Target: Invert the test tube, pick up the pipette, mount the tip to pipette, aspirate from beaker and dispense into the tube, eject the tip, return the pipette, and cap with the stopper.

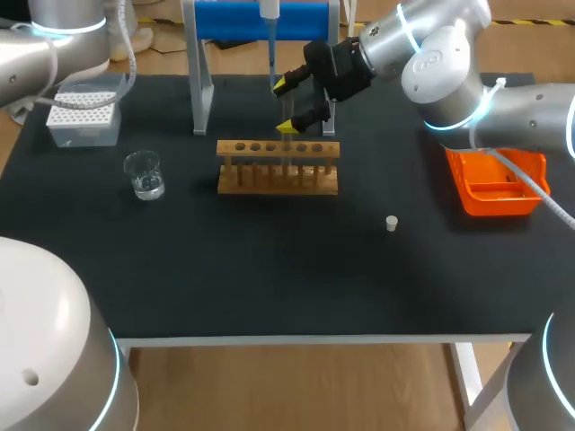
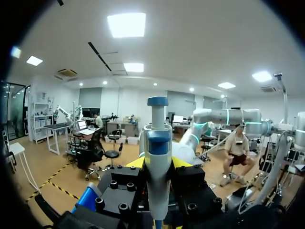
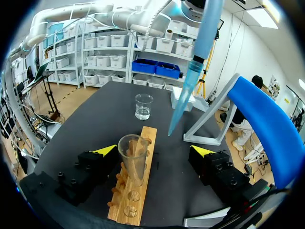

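So right now the left claw (image 2: pixel 158 164) is clamped on the pipette (image 2: pixel 157 152), yellow fingers hugging its body on both sides with the blue plunger end sticking up past them. From the right wrist view you can see the pipette has its blue tip (image 3: pixel 183 98) mounted, pointing down beside the wooden rack (image 3: pixel 136 191), its point high above the table. The test tube (image 3: pixel 132 160) stands upright in that rack, mouth up. The right claw (image 3: pixel 155 151) sits around it with fingers spread wide, one on each side and not touching the glass. On the table (image 1: pixel 269 269), the beaker (image 1: pixel 144 175) with a bit of clear liquid is off to the rack's left, with the tip box (image 1: pixel 84 112) behind it. The little white stopper (image 1: pixel 392 223) lies on its own, right of the rack, near the orange bin (image 1: pixel 497 184).
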